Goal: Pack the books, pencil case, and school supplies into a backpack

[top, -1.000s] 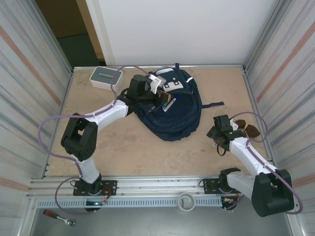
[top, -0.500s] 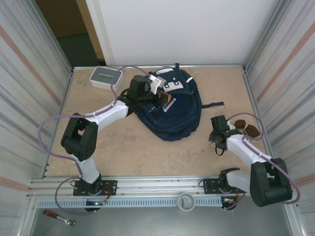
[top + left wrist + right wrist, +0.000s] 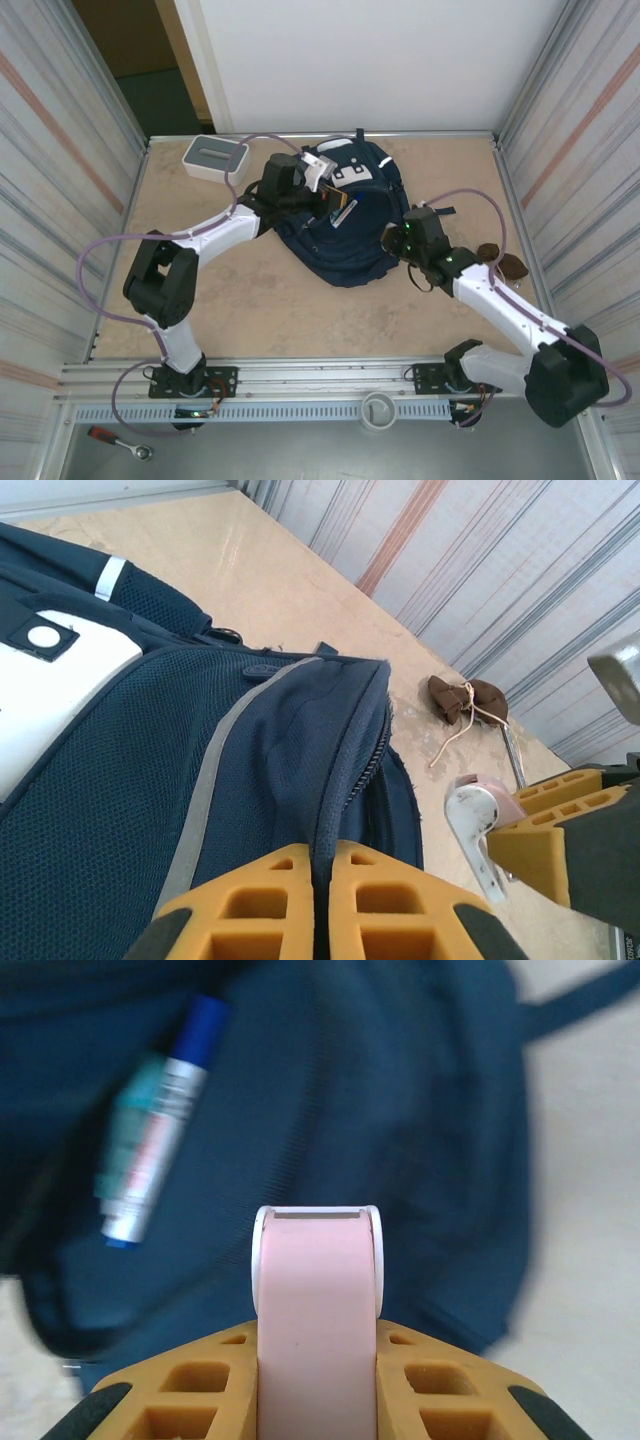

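**Overhead view.** We see the navy backpack (image 3: 365, 240) lying flat on the table (image 3: 250, 290), slightly above the middle of the frame. The left gripper (image 3: 322, 200) reaches in from the left and meets the bag at its upper left edge. The right gripper (image 3: 398, 238) is at the bag's right edge. A white marker (image 3: 343, 210) shows against the blue fabric just to the right of the left gripper. A white box (image 3: 213, 157) with a grey top stands at the upper left of the table, well apart from the bag. A brown pouch (image 3: 510, 266) lies near the right wall.

**Left wrist view.** We find the left gripper (image 3: 322, 858) closed tight, with the zipper edge of the backpack (image 3: 120, 810) pinched between its two sides. The fabric rises from the grip toward the upper left of the frame. The brown pouch (image 3: 465, 698) with its pale cord sits on the table at the right.

**Right wrist view.** The right gripper (image 3: 317, 1338) is closed on the pink-and-white tape dispenser, which stands straight up out of the grip at the centre of the frame. Beyond it, the backpack (image 3: 420, 1140) covers most of the background. The white marker (image 3: 150, 1155), capped in blue, lies tilted on the blue fabric at the upper left.
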`<state>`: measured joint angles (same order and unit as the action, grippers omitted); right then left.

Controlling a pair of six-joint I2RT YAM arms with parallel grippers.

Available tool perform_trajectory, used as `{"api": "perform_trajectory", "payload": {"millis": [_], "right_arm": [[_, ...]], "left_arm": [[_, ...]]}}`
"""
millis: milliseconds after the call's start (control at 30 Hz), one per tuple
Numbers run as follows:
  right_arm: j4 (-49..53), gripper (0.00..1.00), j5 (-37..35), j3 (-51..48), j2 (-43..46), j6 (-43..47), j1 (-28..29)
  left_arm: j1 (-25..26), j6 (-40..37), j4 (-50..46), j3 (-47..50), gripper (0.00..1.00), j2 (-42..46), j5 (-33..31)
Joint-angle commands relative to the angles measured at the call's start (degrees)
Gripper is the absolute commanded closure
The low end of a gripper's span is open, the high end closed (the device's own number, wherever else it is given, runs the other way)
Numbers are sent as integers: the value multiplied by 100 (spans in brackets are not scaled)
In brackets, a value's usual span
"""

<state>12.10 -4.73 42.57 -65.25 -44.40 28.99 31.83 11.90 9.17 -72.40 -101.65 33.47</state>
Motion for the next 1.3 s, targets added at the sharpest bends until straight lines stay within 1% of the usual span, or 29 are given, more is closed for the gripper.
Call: {"api": "perform_trajectory", "payload": {"millis": [0,100,200,367,433,533,600,667,700,767,833,900,933,1000,1100,1167,1267], "right_arm": [[-942,80,625,343,-491,50,184],[-1234,80,831,631,-1047,-279,155],[-1707,80,952,711,-1472,-609,101],[-2324,80,587,886,-2132,-1098,-48],[-2536,78,487,1095,-2481,-1097,-101],[-2467,68,656,1525,-2945,-996,-183],[-2492,54,793,1500,-2945,-865,-192],[-2423,44,783,1370,-2777,-698,-167],[-2329,41,751,1271,-2652,-639,-150],[-2148,39,615,1043,-2413,-575,-100],[-1992,41,481,858,-2266,-528,-25],[-1948,46,420,727,-2225,-533,63],[-1920,49,363,698,-2227,-547,107],[-1835,58,156,692,-2283,-594,182],[-1835,71,11,797,-2528,-646,199],[-1885,76,5,937,-2758,-709,201],[-2147,80,7,1160,-3106,-723,205]], "left_arm": [[-55,32,152,-274,100,519,189],[-59,53,80,-359,100,524,150],[-52,93,60,-364,100,519,196],[-46,141,86,-301,100,534,170],[-46,133,101,-268,100,548,157],[-53,135,96,-222,100,570,150],[-55,70,3,-192,100,620,138],[-54,-14,10,-99,100,682,38],[-55,-29,28,-52,100,692,-11],[-55,-22,26,-52,100,669,-3],[-57,-24,15,-75,100,639,78],[-59,-1,97,-50,100,597,73],[-61,18,119,-54,100,574,72],[-61,54,99,-104,100,504,135],[-55,60,101,-92,100,485,157],[-61,66,96,-72,100,485,125],[-55,34,25,-64,100,520,118]]}}
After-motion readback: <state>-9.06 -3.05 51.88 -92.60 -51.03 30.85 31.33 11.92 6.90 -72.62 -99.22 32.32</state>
